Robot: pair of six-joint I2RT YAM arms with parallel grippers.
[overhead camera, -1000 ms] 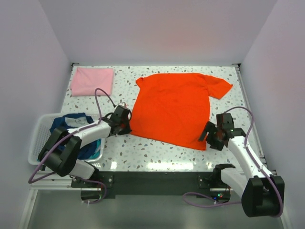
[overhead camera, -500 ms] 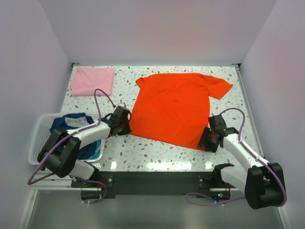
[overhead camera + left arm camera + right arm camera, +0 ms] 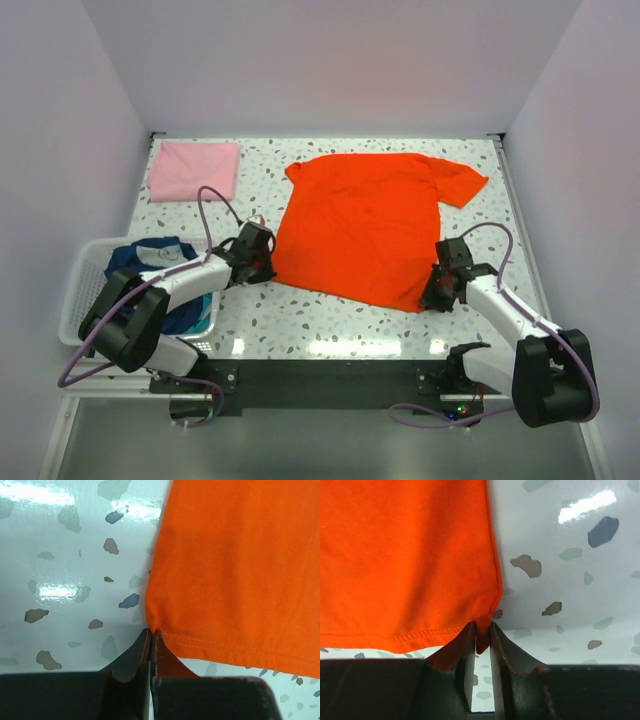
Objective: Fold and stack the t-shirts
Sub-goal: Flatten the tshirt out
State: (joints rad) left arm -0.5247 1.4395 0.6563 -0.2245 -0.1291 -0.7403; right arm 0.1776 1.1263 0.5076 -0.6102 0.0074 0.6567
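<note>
The orange-red t-shirt [image 3: 365, 225] lies spread flat in the middle of the table, collar toward the back. My left gripper [image 3: 265, 268] is at its near left hem corner, and the left wrist view shows that gripper [image 3: 151, 632] shut on the corner of the orange cloth [image 3: 235, 565]. At the near right hem corner sits my right gripper [image 3: 432, 296]. In the right wrist view it [image 3: 482, 630] is pinched on a tuck of the orange cloth [image 3: 405, 555], with only a narrow slit left between the fingers. A folded pale pink t-shirt [image 3: 193, 170] lies at the back left.
A white slatted basket [image 3: 78, 295] stands on the table's near left part with dark blue cloth [image 3: 128, 258] and teal cloth in it. Grey walls close in the table on the left, back and right. The arm bases stand along the near edge.
My right gripper has moved in toward the shirt's near right corner and closed from wide open onto the cloth. The left arm and the shirt have stayed put.
</note>
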